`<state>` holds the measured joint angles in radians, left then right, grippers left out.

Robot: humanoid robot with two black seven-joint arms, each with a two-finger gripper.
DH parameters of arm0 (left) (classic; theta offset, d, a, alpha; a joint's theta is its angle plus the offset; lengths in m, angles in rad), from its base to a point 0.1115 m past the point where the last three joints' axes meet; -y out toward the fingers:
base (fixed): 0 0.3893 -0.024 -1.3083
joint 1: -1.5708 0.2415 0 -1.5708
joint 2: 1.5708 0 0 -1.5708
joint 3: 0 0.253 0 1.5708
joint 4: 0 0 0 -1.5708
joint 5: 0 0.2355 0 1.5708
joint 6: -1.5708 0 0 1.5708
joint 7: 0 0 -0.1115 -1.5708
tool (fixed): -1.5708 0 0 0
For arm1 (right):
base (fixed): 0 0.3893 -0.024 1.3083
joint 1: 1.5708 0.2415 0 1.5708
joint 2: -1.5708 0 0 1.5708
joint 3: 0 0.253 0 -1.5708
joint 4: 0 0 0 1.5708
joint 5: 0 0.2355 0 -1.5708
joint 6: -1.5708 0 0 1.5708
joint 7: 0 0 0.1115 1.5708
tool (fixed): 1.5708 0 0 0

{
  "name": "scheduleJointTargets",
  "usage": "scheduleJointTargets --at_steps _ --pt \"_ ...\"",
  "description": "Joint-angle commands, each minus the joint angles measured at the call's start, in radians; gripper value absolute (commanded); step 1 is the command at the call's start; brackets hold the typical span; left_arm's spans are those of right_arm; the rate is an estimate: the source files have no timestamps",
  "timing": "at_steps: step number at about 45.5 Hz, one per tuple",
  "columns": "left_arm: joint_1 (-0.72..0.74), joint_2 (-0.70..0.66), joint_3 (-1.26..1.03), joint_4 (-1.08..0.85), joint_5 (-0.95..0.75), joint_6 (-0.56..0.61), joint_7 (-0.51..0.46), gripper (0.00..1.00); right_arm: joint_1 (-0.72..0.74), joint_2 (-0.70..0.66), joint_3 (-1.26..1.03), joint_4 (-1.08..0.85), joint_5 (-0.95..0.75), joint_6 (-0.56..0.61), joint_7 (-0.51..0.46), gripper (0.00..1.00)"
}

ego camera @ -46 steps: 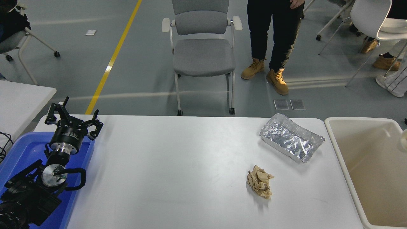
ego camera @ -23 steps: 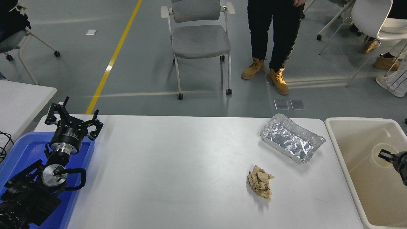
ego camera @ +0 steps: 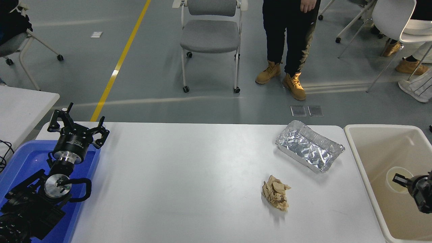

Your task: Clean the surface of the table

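Observation:
The white table surface (ego camera: 189,175) fills the middle of the head view. A crumpled brown paper ball (ego camera: 276,193) lies on it right of centre. An empty foil tray (ego camera: 308,146) sits behind the ball near the far right corner. My right gripper (ego camera: 401,179) comes in from the right edge over the beige bin (ego camera: 357,158) and appears shut on a pale round cup (ego camera: 393,172), held inside the bin. My left gripper (ego camera: 78,126) is open and parked over the blue tray (ego camera: 23,162) at the lower left.
A person in black trousers and tan boots (ego camera: 290,40) stands beyond the table's far edge. A grey wheeled chair (ego camera: 209,33) stands beside them. A smaller white table (ego camera: 20,108) is at the left edge.
My right gripper has come into view from the right edge and moved left and down into the bin with the pale cup. The grey chair has rolled away from the table.

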<state>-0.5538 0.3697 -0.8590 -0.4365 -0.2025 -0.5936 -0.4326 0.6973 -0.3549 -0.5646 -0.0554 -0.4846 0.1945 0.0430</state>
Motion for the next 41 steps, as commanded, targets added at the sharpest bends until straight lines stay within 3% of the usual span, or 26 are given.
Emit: scheduleJointTargets --at_steps 1,11,13,16,21,23,30,41 --pt "0.000 0.000 0.000 -0.001 0.000 0.000 0.000 1.00 -0.012 0.001 0.002 -0.003 0.000 -0.003 0.000 0.00" --pt "0.000 0.000 0.000 0.001 0.000 0.000 0.000 1.00 -0.009 -0.007 0.009 -0.012 0.001 -0.026 0.000 0.00" --pt "0.000 0.000 0.000 -0.001 0.000 0.000 0.000 1.00 -0.009 -0.007 0.011 -0.015 0.001 -0.050 0.000 0.14" --pt "0.000 0.000 0.000 -0.001 0.000 0.000 0.000 1.00 -0.009 -0.007 0.012 -0.018 0.003 -0.093 0.000 0.43" --pt "0.000 0.000 0.000 0.001 0.000 0.000 0.000 1.00 -0.009 -0.006 0.015 -0.018 0.004 -0.151 0.001 0.77" --pt "0.000 0.000 0.000 -0.001 0.000 0.000 0.000 1.00 -0.009 -0.006 0.023 -0.018 0.003 -0.173 0.000 0.84" --pt "0.000 0.000 0.000 -0.001 0.000 0.000 0.000 1.00 -0.005 -0.004 0.046 -0.015 0.004 -0.234 0.000 0.96" --pt "0.000 0.000 0.000 0.001 0.000 0.000 0.000 1.00 0.070 -0.012 0.186 -0.017 0.004 -0.267 0.001 0.96"
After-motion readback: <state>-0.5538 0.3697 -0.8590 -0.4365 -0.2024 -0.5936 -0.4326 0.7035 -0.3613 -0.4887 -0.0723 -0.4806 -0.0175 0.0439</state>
